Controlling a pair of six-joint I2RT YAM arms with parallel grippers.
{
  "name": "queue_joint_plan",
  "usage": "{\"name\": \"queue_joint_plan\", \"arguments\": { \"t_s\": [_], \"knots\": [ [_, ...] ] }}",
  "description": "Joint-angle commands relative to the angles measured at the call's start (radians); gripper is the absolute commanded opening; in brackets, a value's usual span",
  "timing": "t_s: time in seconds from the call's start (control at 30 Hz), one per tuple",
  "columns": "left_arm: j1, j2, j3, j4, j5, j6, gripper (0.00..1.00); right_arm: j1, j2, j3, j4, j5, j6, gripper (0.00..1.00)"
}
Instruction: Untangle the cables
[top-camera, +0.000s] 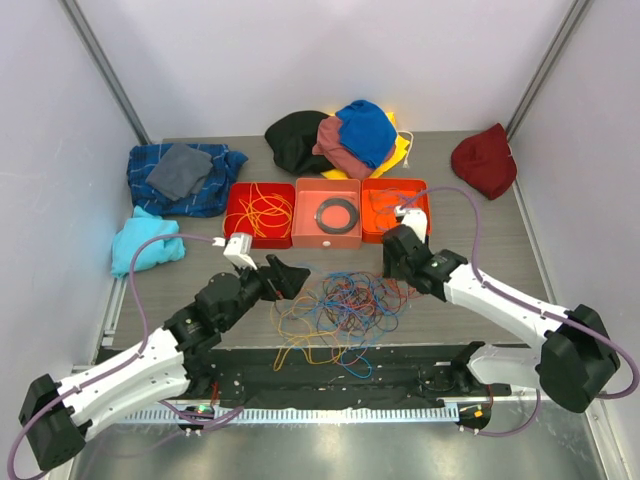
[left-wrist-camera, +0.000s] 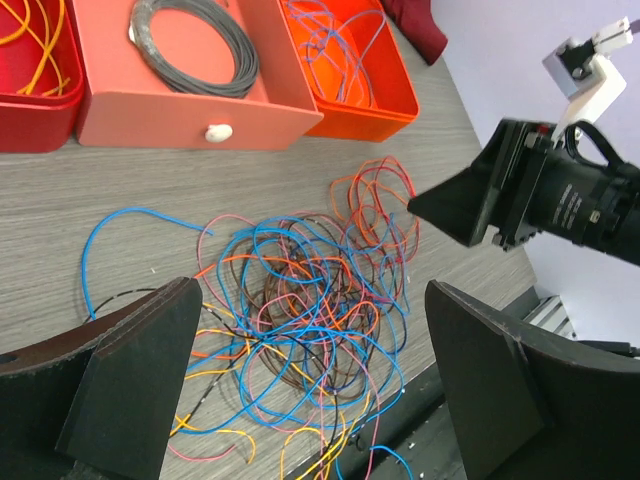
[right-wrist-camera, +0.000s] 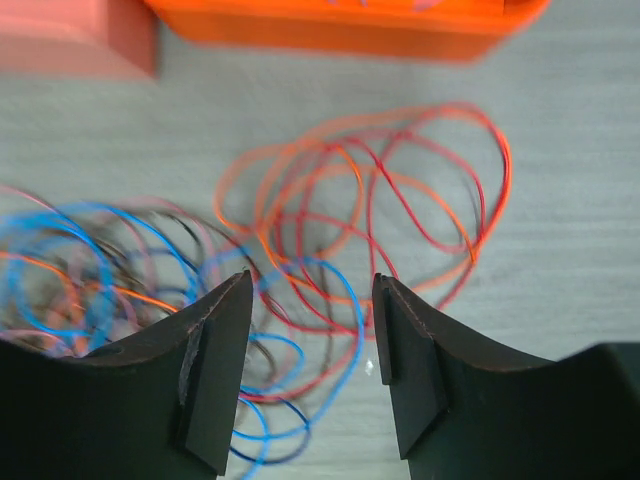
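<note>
Fingers (right-wrist-camera: 215, 370) of the right gripper (right-wrist-camera: 312, 285) are spread and gripping nothing, hanging above the red-orange loops on the right edge of the tangled pile of thin blue, orange, red and yellow cables (top-camera: 340, 305). Left gripper (left-wrist-camera: 312, 300) fingers (left-wrist-camera: 140, 380) gape wide, also empty, over the pile's near-left side. Pile's lying on the grey wood-grain counter (left-wrist-camera: 150, 180), with the orange plastic tray (left-wrist-camera: 370, 122) just behind it.

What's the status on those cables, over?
Left gripper open, right gripper open, both empty. Loose cables tangled in a pile on the table. Nothing lying on top.
</note>
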Motion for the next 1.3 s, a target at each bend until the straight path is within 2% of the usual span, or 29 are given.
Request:
{"name": "queue_joint_plan", "arguments": {
  "t_s": [0.0, 0.3, 0.67, 0.77, 0.8, 0.87, 0.9, 1.0, 1.07, 1.13, 1.27],
  "knots": [
    [0.0, 0.041, 0.012, 0.075, 0.035, -0.01, 1.0, 0.03, -0.031, -0.04, 0.006, 0.042, 0.07, 0.58],
    [0.0, 0.064, 0.011, 0.079, 0.038, -0.018, 1.0, 0.058, 0.009, -0.106, 0.041, 0.028, 0.09, 0.57],
    [0.0, 0.06, 0.012, 0.061, 0.035, -0.021, 1.0, 0.056, 0.185, -0.089, 0.107, 0.108, 0.076, 0.53],
    [0.0, 0.047, 0.012, 0.047, 0.026, -0.018, 1.0, 0.056, 0.195, -0.069, 0.121, 0.125, 0.068, 0.47],
    [0.001, 0.046, 0.011, 0.044, 0.026, -0.017, 1.0, 0.055, 0.195, -0.064, 0.121, 0.128, 0.062, 0.4],
    [0.0, 0.035, 0.008, 0.043, 0.023, -0.012, 1.0, 0.056, 0.198, -0.055, 0.121, 0.134, 0.059, 0.31],
    [0.0, 0.034, 0.005, 0.043, 0.02, -0.012, 1.0, 0.056, 0.196, -0.052, 0.119, 0.137, 0.059, 0.21],
    [0.0, 0.028, 0.006, 0.04, 0.02, -0.012, 1.0, 0.058, 0.166, -0.043, 0.099, 0.143, 0.071, 0.08],
    [0.0, 0.023, 0.006, 0.036, 0.018, -0.01, 1.0, 0.058, 0.14, -0.034, 0.075, 0.148, 0.075, 0.07],
    [0.0, 0.021, 0.005, 0.036, 0.018, -0.009, 1.0, 0.065, 0.092, -0.02, 0.049, 0.16, 0.078, 0.01],
    [0.0, 0.024, 0.005, 0.043, 0.02, -0.01, 1.0, 0.093, -0.006, 0.061, -0.043, 0.191, 0.076, 0.01]
  ]
}}
